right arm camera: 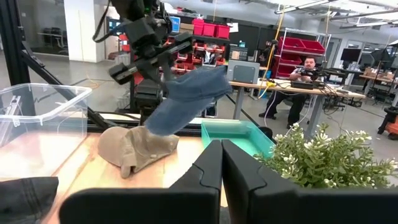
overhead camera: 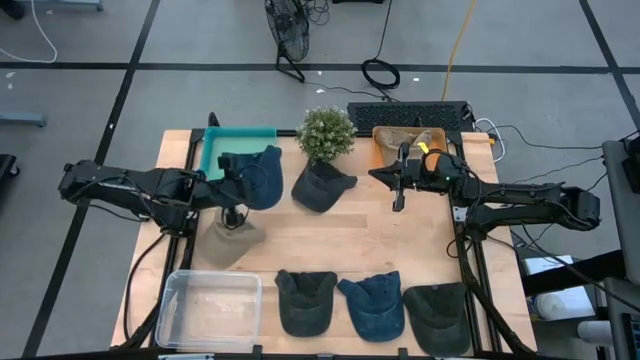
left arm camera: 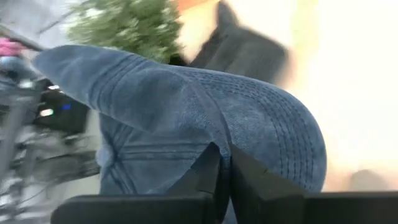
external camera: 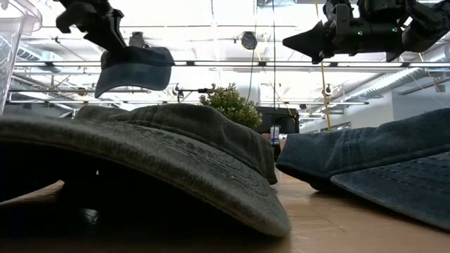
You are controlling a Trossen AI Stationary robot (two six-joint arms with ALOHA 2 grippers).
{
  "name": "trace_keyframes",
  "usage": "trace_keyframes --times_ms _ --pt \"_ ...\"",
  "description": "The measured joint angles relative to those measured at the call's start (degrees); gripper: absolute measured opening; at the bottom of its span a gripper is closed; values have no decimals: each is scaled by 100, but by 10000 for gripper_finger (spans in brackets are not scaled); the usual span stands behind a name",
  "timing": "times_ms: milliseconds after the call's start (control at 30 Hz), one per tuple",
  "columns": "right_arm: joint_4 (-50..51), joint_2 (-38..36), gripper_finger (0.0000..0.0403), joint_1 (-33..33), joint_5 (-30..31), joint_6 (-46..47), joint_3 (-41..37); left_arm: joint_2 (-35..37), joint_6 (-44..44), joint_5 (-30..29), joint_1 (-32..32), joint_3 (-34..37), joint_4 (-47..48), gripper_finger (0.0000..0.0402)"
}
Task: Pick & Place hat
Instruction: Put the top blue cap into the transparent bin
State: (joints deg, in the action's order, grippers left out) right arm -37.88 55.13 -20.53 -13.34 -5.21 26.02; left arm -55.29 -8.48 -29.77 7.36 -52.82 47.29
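Holding blue cap (overhead camera: 256, 176) up off counter (overhead camera: 400, 250) w/ left gripper (left arm camera: 224, 163), fingers (left arm camera: 202, 177) pinching cap's fabric edge; cap hanging in air by teal bin (overhead camera: 215, 150), above tan hat (overhead camera: 228, 240) lying on counter. In low view, dangling from left arm near ceiling lights, clear of everything below (external camera: 133, 70). In right wrist view, hanging tilted over tan hat, teal bin just beside (right arm camera: 186, 99). Right gripper (overhead camera: 399, 190) hovering mid-air w/ fingers clenched on nothing, near orange tray (overhead camera: 385, 140) at counter's far side, pointing twd dark cap (overhead camera: 322, 186) sitting below small potted plant (overhead camera: 326, 133). Lying along near edge: three more caps – dark one (overhead camera: 305, 300), blue one (overhead camera: 375, 303), dark green one (overhead camera: 437, 315). Sitting at near left corner: clear plastic box (overhead camera: 208, 308). Filling low view's foreground: big grey-green hat brim (external camera: 155, 161) & denim cap (external camera: 365, 154) to its right. Sitting at a desk in room beyond, in right wrist view: a person (right arm camera: 305, 70), well apart from counter.
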Motion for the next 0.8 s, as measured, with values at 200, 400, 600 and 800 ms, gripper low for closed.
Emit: trace_keyframes --times_ms 200,400,600,800 --pt "52 0 0 0 0 0 0 22 827 946 657 -178 323 8" --pt "87 1 0 0 0 0 0 10 1723 950 1611 -1059 1231 20" --pt "87 1 0 0 0 28 0 -218 2159 670 2801 -1969 1421 8" --pt "178 0 0 0 0 28 0 -1224 2057 349 4058 -2176 1951 6"
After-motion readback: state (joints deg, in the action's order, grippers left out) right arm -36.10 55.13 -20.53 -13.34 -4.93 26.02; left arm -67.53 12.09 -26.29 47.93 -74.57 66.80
